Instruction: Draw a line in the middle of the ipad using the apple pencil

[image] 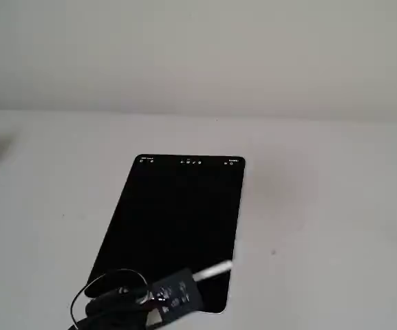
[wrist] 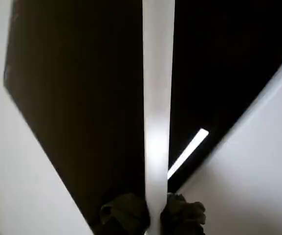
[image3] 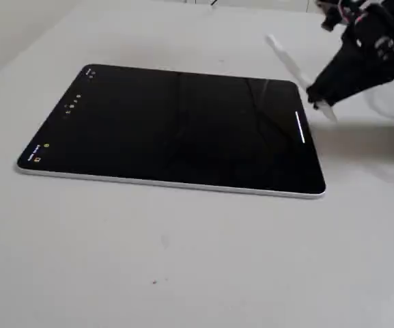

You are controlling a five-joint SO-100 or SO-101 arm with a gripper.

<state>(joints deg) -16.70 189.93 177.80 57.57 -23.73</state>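
Your gripper [image3: 317,98] pinches apple pencil [wrist: 158,112], held above table [image3: 183,260] past ipad's [image3: 169,126] short edge opposite icon row. Short white line [image3: 300,128] sits on screen near that edge, not mid-screen.

The ipad [image3: 169,130] lies flat on the tabletop [image3: 183,260]; the line [image3: 300,128] sits near its right short edge, the hand [image3: 326,102] just beyond.
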